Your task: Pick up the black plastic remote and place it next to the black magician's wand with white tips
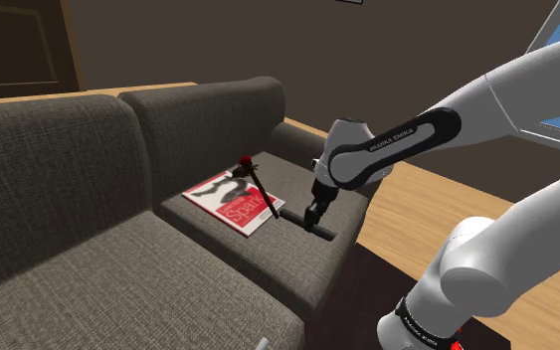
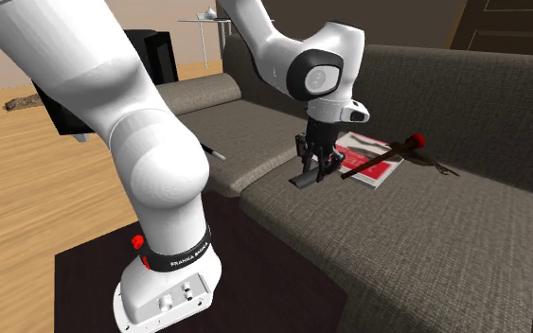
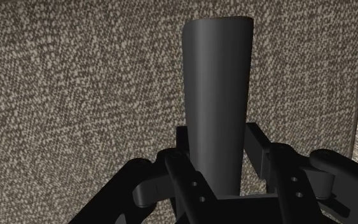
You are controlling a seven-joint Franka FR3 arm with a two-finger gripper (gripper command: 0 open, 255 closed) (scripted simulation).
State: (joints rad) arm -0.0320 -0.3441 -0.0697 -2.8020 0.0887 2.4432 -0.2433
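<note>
The black remote (image 1: 302,223) is a flat dark bar near the front edge of the sofa's seat cushion (image 1: 268,259). My gripper (image 1: 316,215) reaches down from above and is shut on the remote's middle. In the wrist view the remote (image 3: 217,83) runs out from between my fingers (image 3: 182,167), with cushion fabric behind it. The wand (image 1: 260,187) is a thin dark stick with a white tip, lying on the sofa's other seat cushion. From the second exterior view, gripper (image 2: 313,168) and remote lie close together, and the wand lies apart to the left.
The grey-brown sofa has a high backrest (image 1: 89,139) and an armrest (image 1: 307,139) close behind my hand. A second seat cushion (image 1: 118,288) lies at the shoulder view's left. Wooden floor (image 1: 466,199) and a dark rug (image 2: 255,274) lie before the sofa. A black box (image 2: 146,57) stands farther off.
</note>
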